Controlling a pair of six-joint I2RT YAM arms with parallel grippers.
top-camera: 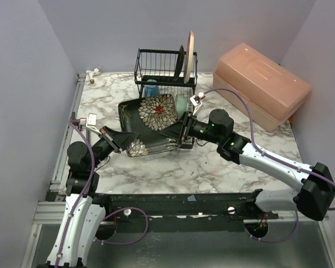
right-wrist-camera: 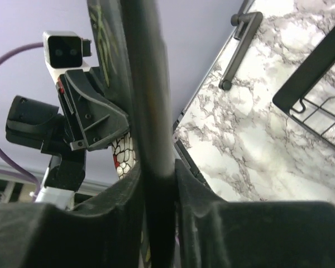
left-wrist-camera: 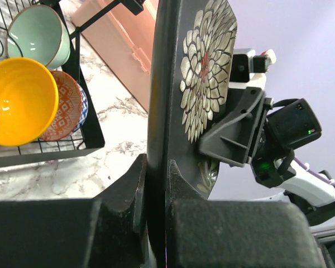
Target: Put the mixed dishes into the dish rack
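Observation:
The black square patterned plate (top-camera: 151, 123) is held in the air in front of the dish rack (top-camera: 166, 71). My left gripper (top-camera: 120, 142) is shut on its near-left edge and my right gripper (top-camera: 184, 129) is opening at its right edge. In the left wrist view the plate (left-wrist-camera: 198, 72) stands edge-on between my jaws, and likewise in the right wrist view (right-wrist-camera: 148, 111). In the rack are the beige-pink round plate (top-camera: 188, 53), the black round plate (top-camera: 179, 62), the mint-green bowl (left-wrist-camera: 36, 34), the orange bowl (left-wrist-camera: 19, 100), the small red-patterned bowl (left-wrist-camera: 67, 106) and the blue-handled mug (top-camera: 151, 88).
The big pink plastic box (top-camera: 261, 85) lies at the back right of the marble table (top-camera: 212, 167). A small white fitting (top-camera: 92, 73) sits at the back left corner. A metal rail (top-camera: 67, 139) runs along the table's left edge.

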